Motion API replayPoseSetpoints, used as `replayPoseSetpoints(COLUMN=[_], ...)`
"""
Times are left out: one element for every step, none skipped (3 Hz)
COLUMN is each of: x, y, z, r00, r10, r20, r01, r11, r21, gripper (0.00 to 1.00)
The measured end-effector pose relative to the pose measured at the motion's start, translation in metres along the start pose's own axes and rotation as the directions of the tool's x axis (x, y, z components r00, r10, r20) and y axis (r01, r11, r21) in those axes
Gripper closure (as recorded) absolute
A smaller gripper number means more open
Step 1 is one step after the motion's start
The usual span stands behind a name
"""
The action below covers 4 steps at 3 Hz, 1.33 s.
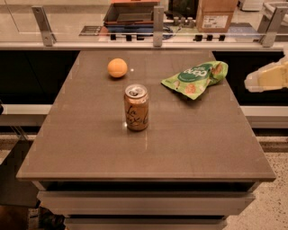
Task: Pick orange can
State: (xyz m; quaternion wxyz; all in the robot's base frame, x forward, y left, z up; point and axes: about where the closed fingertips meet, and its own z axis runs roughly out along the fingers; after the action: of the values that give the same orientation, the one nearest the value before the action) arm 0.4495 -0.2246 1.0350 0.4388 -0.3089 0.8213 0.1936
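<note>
The orange can (136,108) stands upright near the middle of the brown table (90,148). It is orange-tan with dark cursive lettering and a silver pull-tab top. My gripper (266,77) shows as a pale cream shape at the right edge of the view, beyond the table's right side and well to the right of the can. It holds nothing that I can see. A round orange fruit (117,68) lies at the back left of the table. A green snack bag (195,78) lies at the back right.
A glass barrier with metal posts (157,20) runs along the far edge of the table. Behind it are a cardboard box (215,13) and a tray. The table's front edge drops to drawers and the floor.
</note>
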Motion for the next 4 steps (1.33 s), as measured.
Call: replayPoseSetpoints(x=[0.015,0.019,0.021,0.041], y=[0.013,0.014,0.017,0.05], z=[0.007,0.01,0.008,0.017], r00=[0.998,0.998,0.997,0.994], r10=[0.055,0.064,0.075,0.11], r20=[0.023,0.019,0.027,0.021], r01=[-0.055,-0.064,-0.075,-0.108], r11=[0.9985,0.9979,0.9972,0.9903], r21=[-0.004,-0.008,-0.002,-0.087], gripper=[0.0,0.0,0.0,0.0])
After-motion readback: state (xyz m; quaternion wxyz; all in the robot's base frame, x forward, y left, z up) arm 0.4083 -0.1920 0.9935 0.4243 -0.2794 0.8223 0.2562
